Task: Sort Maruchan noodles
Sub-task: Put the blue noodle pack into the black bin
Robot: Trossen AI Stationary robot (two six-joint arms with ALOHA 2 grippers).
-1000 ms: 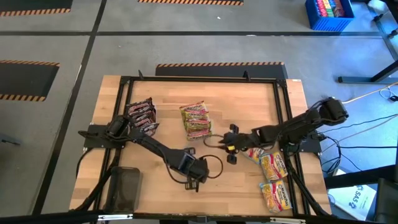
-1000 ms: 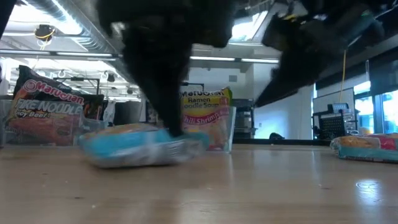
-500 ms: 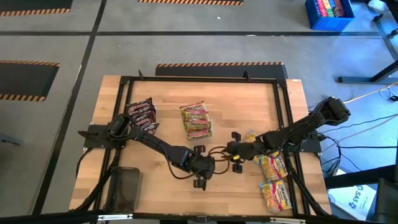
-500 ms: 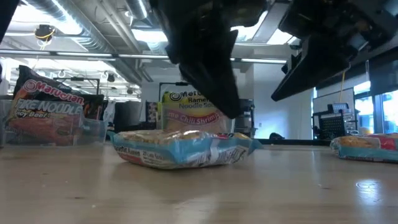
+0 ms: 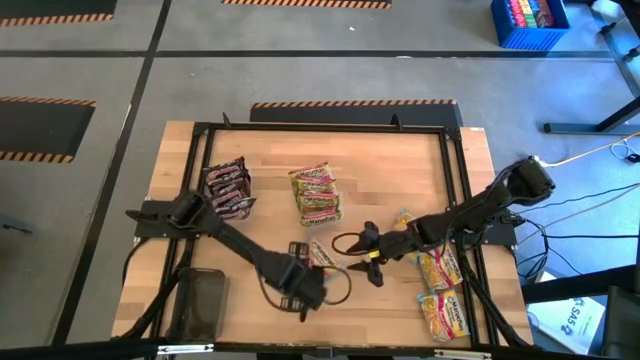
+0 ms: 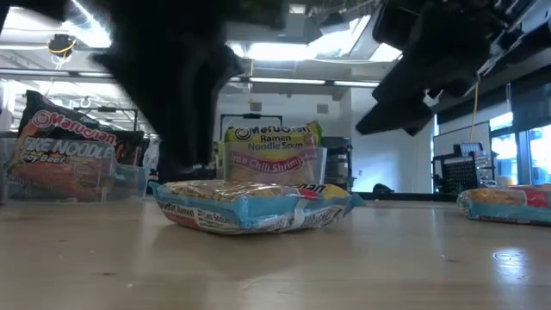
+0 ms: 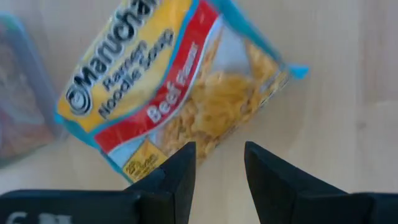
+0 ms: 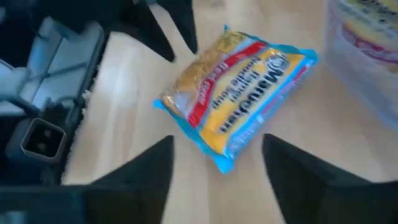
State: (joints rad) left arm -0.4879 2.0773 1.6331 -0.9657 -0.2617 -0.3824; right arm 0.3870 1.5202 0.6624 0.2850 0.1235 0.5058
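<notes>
Lower centre of the high view: left gripper (image 5: pixel 305 293), fingers spread, empty; beside it 1 flat crinkly noodle packet (image 5: pixel 322 254), yellow with red band and blue edges; right gripper (image 5: pixel 370 252), fingers spread, just right.

I'm in a lab/workshop bay: grey concrete floor (image 5: pixel 300 60) w/ black-orange hazard tape (image 5: pixel 350 103), exposed ceiling ducts (image 6: pixel 103 43) & strip lights, blue parts bin (image 5: pixel 528 22), cables (image 5: pixel 590 200) beside the framed wooden surface (image 5: pixel 400 170).
</notes>
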